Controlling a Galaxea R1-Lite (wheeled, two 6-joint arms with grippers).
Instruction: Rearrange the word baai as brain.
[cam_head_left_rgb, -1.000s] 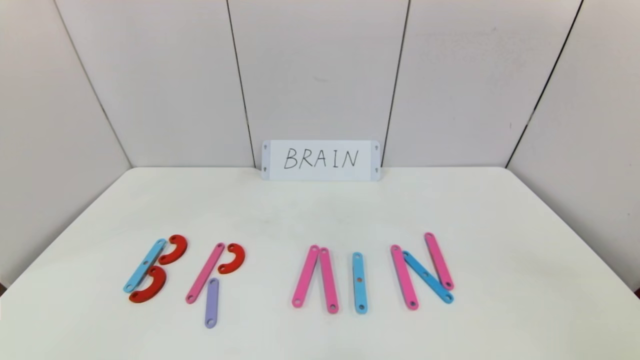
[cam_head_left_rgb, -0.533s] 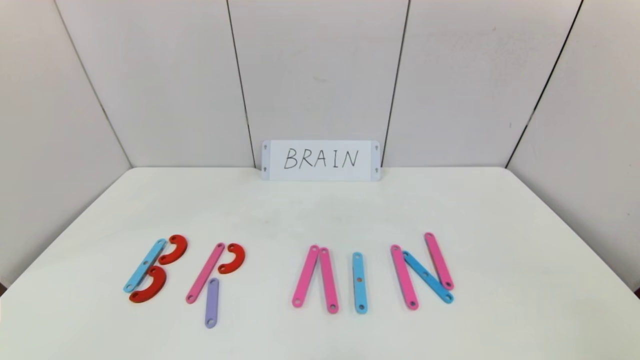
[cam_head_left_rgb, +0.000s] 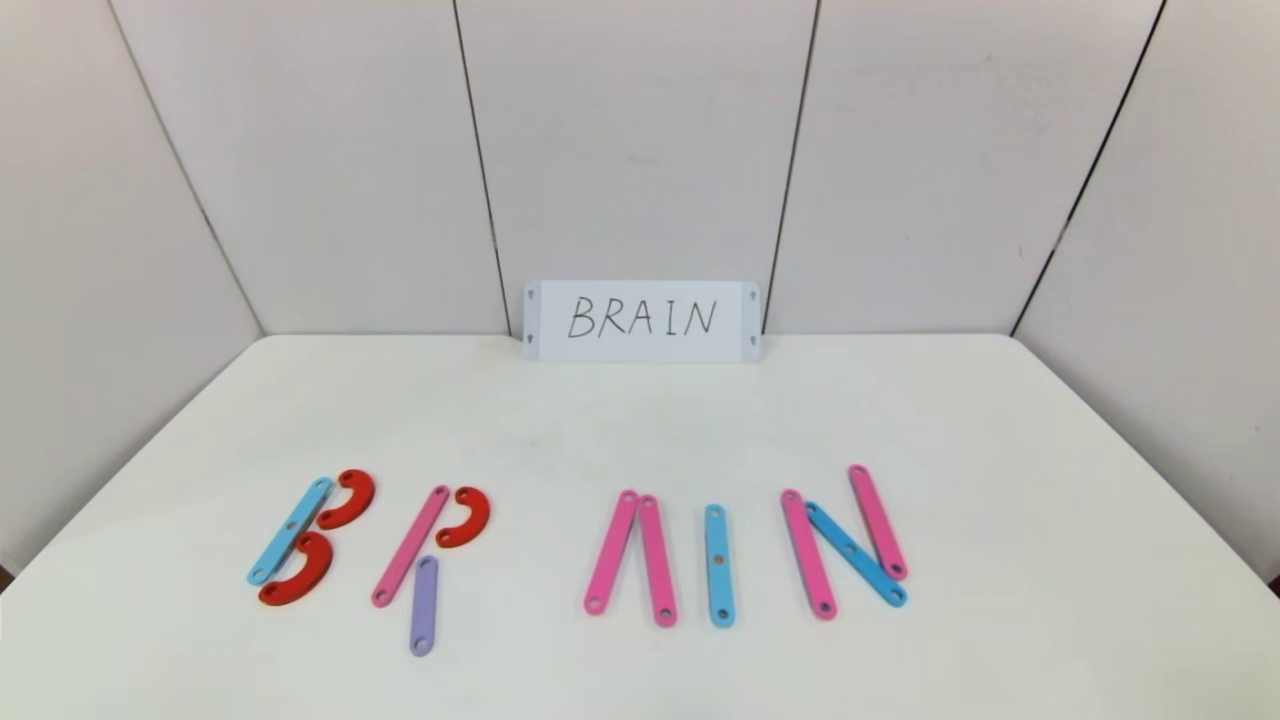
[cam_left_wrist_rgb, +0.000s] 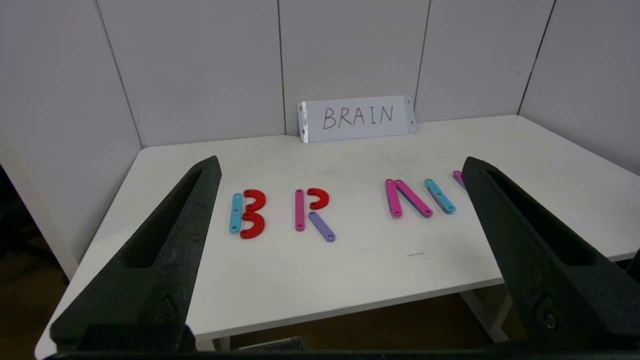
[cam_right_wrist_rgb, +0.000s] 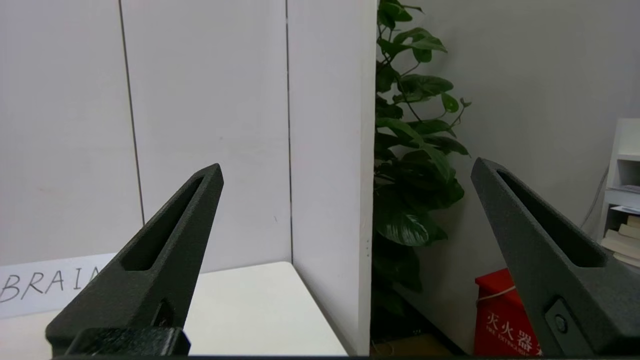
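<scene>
Both tools (cam_left_wrist_rgb: 340, 170) gape, well short of letters (cam_left_wrist_rgb: 310, 210).

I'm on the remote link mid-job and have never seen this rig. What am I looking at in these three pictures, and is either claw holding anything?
It is a two-armed robot at a white table. The head view looks down from its head; neither arm shows there. The other two come from cameras on its wrists.

In the left wrist view, the two dark wedges are the left gripper, open and empty, held back from the table's near edge. In the right wrist view, the right gripper is also open and empty, aimed past the table's corner toward a plant.

On the table lie flat holed strips and red curves forming letters: B, R, an A lacking a crossbar, I, N. A card behind reads BRAIN.
</scene>
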